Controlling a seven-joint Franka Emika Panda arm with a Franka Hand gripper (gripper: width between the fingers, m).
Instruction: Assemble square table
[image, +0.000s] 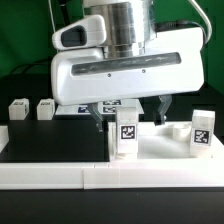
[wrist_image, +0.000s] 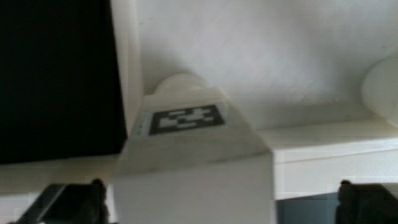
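The white square slab lies flat at the exterior view's right. A white tagged leg stands upright at its left corner, and a second leg stands at its right end. Two more legs lie loose on the black table at the back left. My gripper hangs just above the left leg, open, with a finger on either side. In the wrist view the leg sits between the dark fingertips without touching them, and the slab lies beyond. My gripper is empty.
A long low white border rail runs along the front. The black table surface lies left of the slab. Tags of the marker board show behind the fingers. A round white shape sits at the wrist view's edge, unclear what.
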